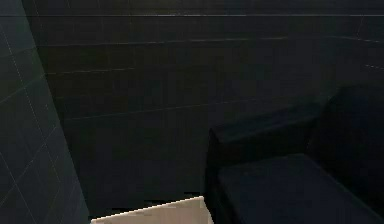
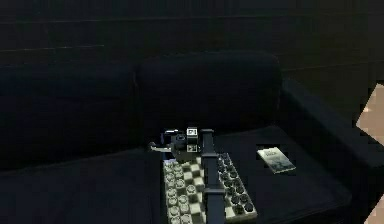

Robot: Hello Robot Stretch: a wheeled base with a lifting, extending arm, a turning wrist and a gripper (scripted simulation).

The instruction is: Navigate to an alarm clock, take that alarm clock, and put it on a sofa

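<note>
Stretch's claw (image 2: 169, 145) sits just left of centre in the arm side view, beside the two white marker squares (image 2: 192, 131), at the end of the dark arm (image 2: 212, 185) that rises from the bottom edge. Its fingertips lie against the dark seat cushion of the sofa (image 2: 80, 110), so whether it grips anything, and how its fingers stand, cannot be told. The alarm clock cannot be picked out by shape. If the robot carries it, it is probably the dim lump at the fingertips, low over the cushion in the middle of the frame.

Directly below the claw a checkered game board (image 2: 185, 190) with small pieces lies on the seat, and the arm crosses it. To the lower right a small flat card-like object (image 2: 272, 158) rests on the cushion, well apart from the claw. In the forward view a dark upholstered seat (image 1: 290, 170) fills the lower right and a pale surface (image 1: 150, 212) shows at the bottom edge.

The main risk is probably the board. A clock let go too close to it could land on its edge and tip over or scatter the pieces. The arm could also drag across the board when it pulls back. A release from too high up could let the clock roll forward off the cushion.
</note>
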